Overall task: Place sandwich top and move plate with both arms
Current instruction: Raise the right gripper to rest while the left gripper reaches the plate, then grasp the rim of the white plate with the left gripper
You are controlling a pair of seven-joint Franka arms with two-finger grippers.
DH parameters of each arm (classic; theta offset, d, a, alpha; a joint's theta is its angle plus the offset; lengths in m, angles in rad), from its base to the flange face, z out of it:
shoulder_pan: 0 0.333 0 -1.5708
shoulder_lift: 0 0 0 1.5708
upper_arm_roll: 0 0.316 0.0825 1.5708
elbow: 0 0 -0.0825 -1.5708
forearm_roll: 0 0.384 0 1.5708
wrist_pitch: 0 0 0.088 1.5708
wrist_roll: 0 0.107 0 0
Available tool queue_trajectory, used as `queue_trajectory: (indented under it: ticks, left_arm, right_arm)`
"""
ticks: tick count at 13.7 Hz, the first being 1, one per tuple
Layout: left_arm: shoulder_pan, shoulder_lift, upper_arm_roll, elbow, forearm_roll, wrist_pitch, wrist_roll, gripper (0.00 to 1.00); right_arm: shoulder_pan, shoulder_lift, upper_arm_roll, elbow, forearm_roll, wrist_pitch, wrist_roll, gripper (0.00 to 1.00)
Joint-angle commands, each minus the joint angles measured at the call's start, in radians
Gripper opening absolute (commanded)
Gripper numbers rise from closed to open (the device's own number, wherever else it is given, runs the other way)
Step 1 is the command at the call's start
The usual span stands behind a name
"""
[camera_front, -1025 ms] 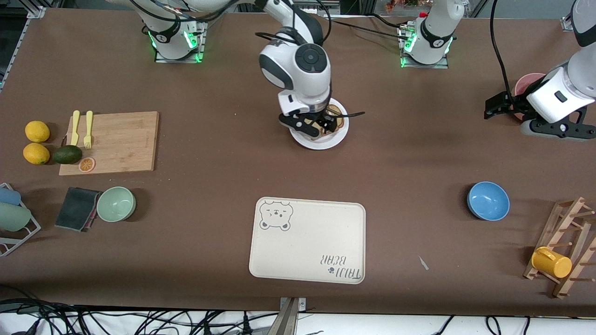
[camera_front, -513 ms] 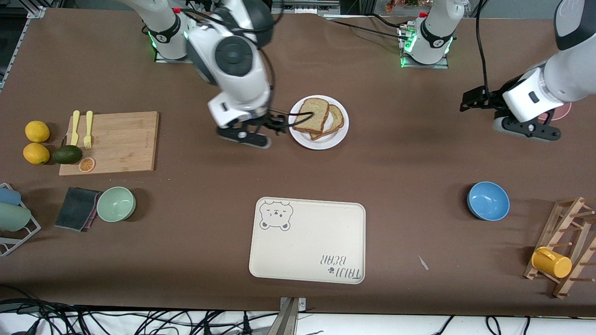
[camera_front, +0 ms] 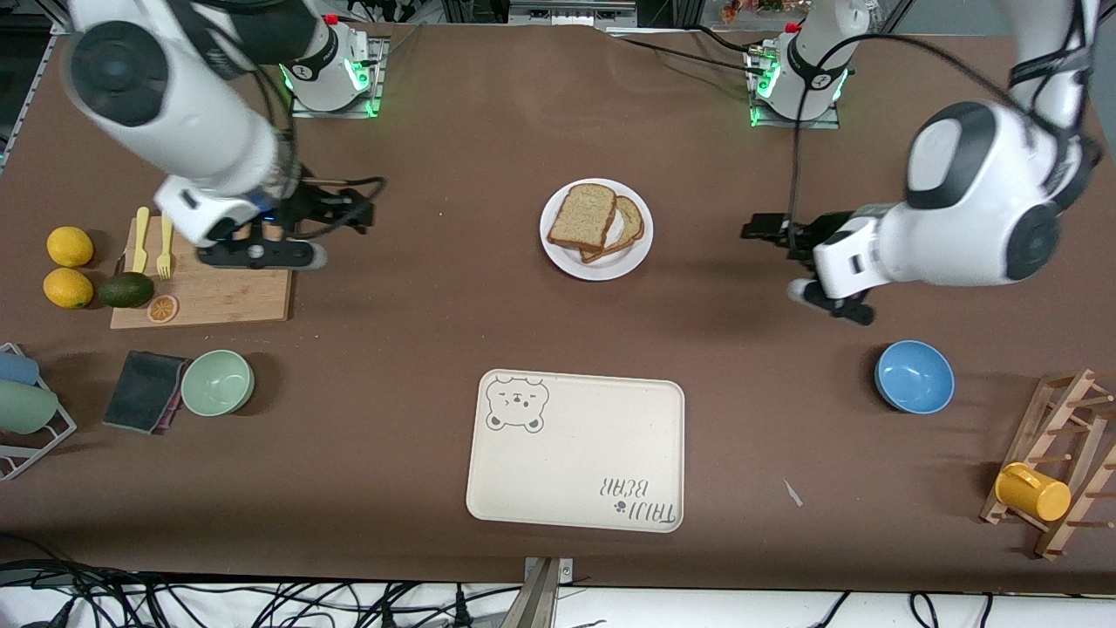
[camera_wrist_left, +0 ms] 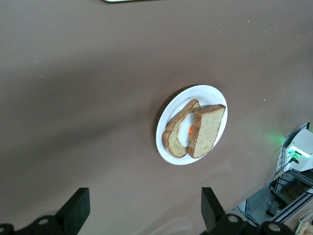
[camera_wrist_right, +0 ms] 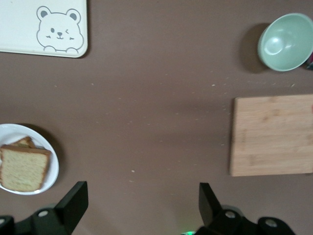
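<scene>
right hand (camera_front: 261, 253) withdrawn over cutting board (camera_front: 228, 262), both hands apart, egg (camera_wrist_left: 190, 132) visible best from left wrist

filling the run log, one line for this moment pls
sandwich top: on plate | left claw: open, empty | right claw: open, empty

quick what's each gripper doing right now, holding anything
Left gripper: open, empty, over bare table beside the plate.
Right gripper: open, empty, by the cutting board.

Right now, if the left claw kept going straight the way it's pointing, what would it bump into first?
Probably the plate with the sandwich top on it. The open left gripper faces it across bare table; depth is unclear, so it might meet the tabletop first.
</scene>
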Motion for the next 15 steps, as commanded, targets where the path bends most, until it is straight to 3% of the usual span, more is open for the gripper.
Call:
queue_trajectory:
  ticks: [1,5,9,13,15]
  left_arm:
    - [-0.008,0.038,-0.043,-0.080,-0.048,0.148,0.141,1.00]
    - [-0.008,0.098,-0.084,-0.243,-0.250,0.367,0.381,1.00]
    - [0.005,0.203,-0.083,-0.306,-0.528,0.382,0.713,0.96]
    - [-0.008,0.271,-0.083,-0.308,-0.536,0.408,0.828,0.66]
    - [-0.009,0.296,-0.084,-0.320,-0.536,0.449,0.834,0.66]
  right_arm:
    - [-0.118,-0.110,0.014,-0.098,0.019,-0.001,-0.174,1.00]
    - [-0.209,-0.189,0.014,-0.140,0.007,-0.032,-0.312,1.00]
    - [-0.234,-0.229,0.014,-0.140,0.001,-0.046,-0.328,1.00]
    - [-0.231,-0.226,0.011,-0.132,-0.015,-0.050,-0.328,1.00]
    - [-0.231,-0.219,0.010,-0.123,-0.013,-0.059,-0.326,1.00]
